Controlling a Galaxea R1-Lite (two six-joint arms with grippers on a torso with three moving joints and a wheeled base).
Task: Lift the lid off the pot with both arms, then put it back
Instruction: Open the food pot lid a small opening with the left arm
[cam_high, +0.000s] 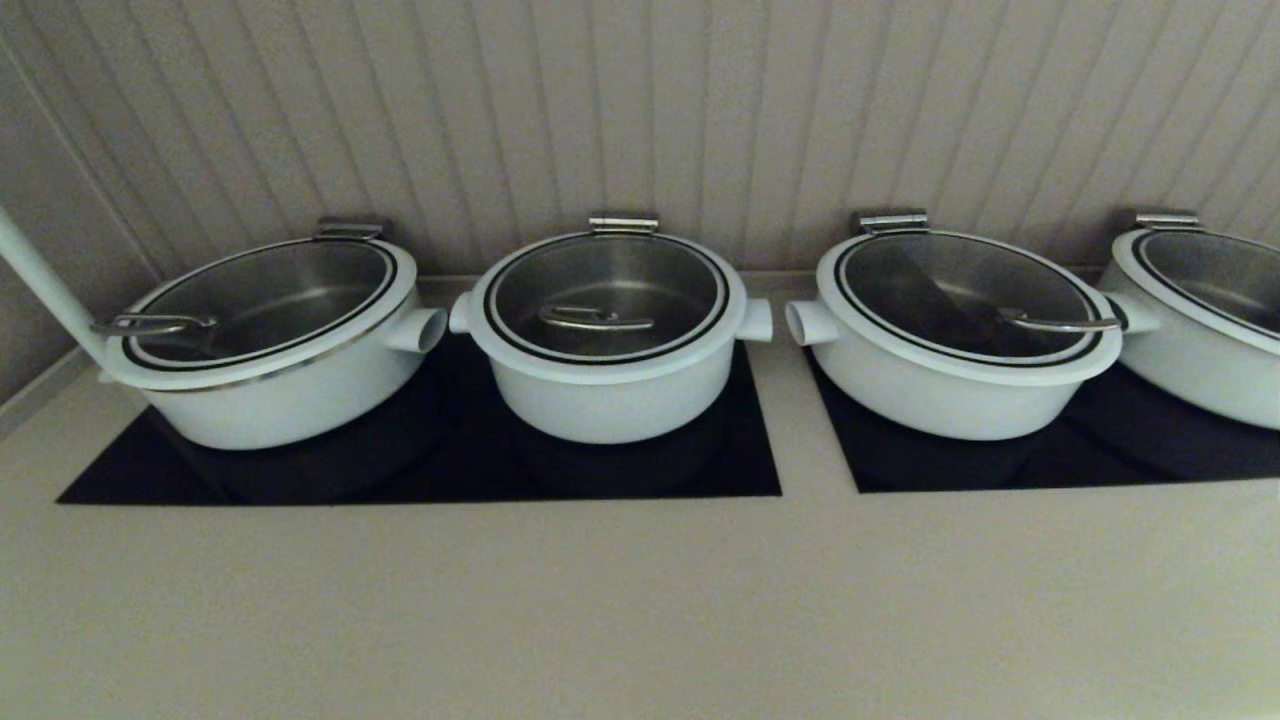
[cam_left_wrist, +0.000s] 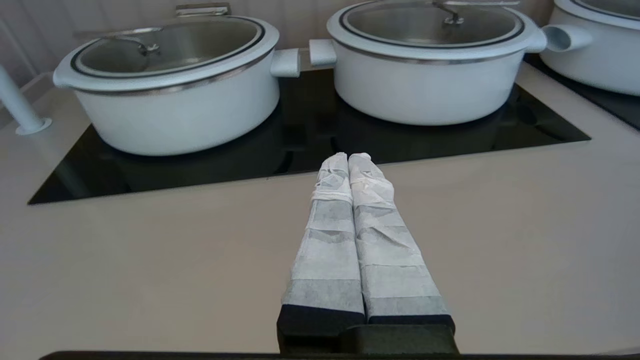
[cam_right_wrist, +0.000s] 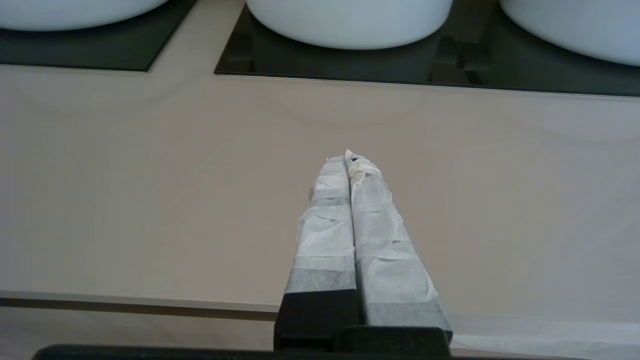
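Nearest the wrist cameras: left hand (cam_left_wrist: 348, 157) and right hand (cam_right_wrist: 348, 157), two total, each with a pair of long fingers wrapped in creased white tape, pressed together tip to tip, holding nothing. Both hang over bare beige table (cam_high: 620, 600), short of the cooktops; neither shows in the head view.

Count: four white round pots in a row along the back wall, each with a glass lid. Two black glossy cooktop panels, two pots on each: left panel (cam_high: 430, 470), right panel (cam_high: 1050, 460), with a strip of table between them.

Task pot (cam_high: 610, 395) is second from left, on the left panel's right half. About the same size and shape as its neighbours, steel interior, short white tubular stub on each side. Its lid (cam_high: 610, 280) is seated on it: glass, white rim, thin black ring, curved steel bar handle (cam_high: 596, 320) across the middle, steel hinge-like tab at the back edge.

Pot at far left (cam_high: 290, 400), pot third from left (cam_high: 940, 395), fourth pot (cam_high: 1200, 370) cut off by the frame's right edge.

White pole (cam_high: 45, 285) rises slanted from the table's left corner. Table is smooth, matte. Back wall (cam_high: 640, 110) is pale vertical panelling.
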